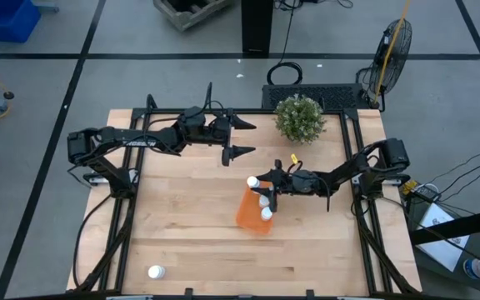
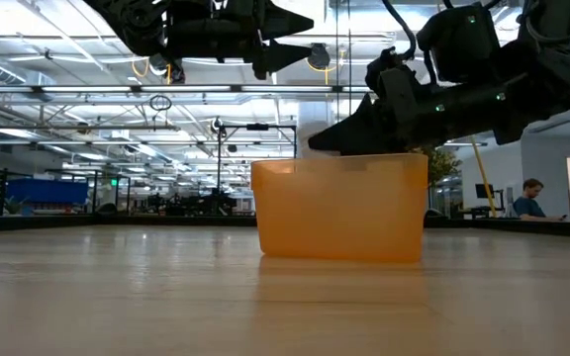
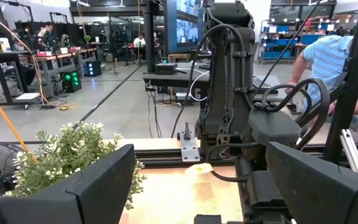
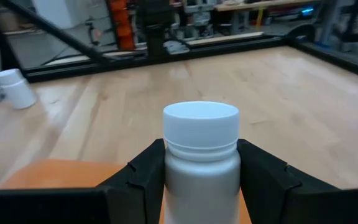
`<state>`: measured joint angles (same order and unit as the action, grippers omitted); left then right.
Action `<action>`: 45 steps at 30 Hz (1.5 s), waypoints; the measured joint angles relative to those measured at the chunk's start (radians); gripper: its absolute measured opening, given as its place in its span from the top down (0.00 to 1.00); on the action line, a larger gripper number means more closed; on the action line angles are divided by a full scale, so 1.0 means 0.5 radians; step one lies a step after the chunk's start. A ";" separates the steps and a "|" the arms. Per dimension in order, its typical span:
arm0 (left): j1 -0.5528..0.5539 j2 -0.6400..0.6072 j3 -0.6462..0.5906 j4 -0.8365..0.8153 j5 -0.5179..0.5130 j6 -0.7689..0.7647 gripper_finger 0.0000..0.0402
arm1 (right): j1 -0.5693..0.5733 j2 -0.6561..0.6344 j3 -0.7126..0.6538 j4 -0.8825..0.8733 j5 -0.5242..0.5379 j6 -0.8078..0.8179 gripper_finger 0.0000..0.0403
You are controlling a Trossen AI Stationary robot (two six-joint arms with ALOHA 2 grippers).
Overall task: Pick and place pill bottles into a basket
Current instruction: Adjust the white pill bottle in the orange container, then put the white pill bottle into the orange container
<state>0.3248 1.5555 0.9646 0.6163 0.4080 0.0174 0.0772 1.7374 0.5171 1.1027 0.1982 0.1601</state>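
The orange tray (image 1: 248, 212) stands mid-table, and in the low view (image 2: 339, 208) it is upright on its base. Two white pill bottles (image 1: 264, 200) (image 1: 267, 214) stand inside it. My right gripper (image 1: 259, 184) is over the tray's far end, shut on a third white bottle (image 4: 201, 155). A fourth bottle (image 1: 155, 272) lies on the table near the front left corner and also shows in the right wrist view (image 4: 14, 87). My left gripper (image 1: 242, 137) is open and empty, raised high (image 2: 300, 35) at the far middle of the table. My right gripper pinches the bottle's body (image 4: 201, 177), just below the white cap (image 4: 201, 121), between its two fingers (image 4: 142, 177). The fingers come about level from the table's right side. The bottle is roughly upright, cap up, lifted clear above the tray's far end.
A green bushy plant (image 1: 298, 117) stands at the far edge, right of my left gripper, and shows in the left wrist view (image 3: 67, 155). The black frame rails (image 1: 132, 192) run along the table's sides. A person in a blue shirt (image 3: 328, 59) is beyond the table.
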 joint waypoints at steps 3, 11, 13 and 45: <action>0.000 0.000 0.000 0.001 0.000 0.001 0.09 | -0.009 0.055 0.004 0.083 0.070 -0.018 0.62; 0.000 0.000 0.000 0.006 0.000 0.013 0.09 | -0.029 0.275 0.096 0.270 0.073 -0.029 0.62; 0.000 0.000 0.000 -0.001 0.000 0.012 0.09 | -0.029 0.289 0.095 0.314 0.072 -0.028 0.62; 0.000 0.000 0.000 -0.033 0.001 0.012 0.09 | -0.011 0.282 0.092 0.375 0.075 0.028 0.16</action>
<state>0.3248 1.5555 0.9646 0.6000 0.4084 0.0236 0.0719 1.8783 0.5629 1.2903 0.2356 0.1741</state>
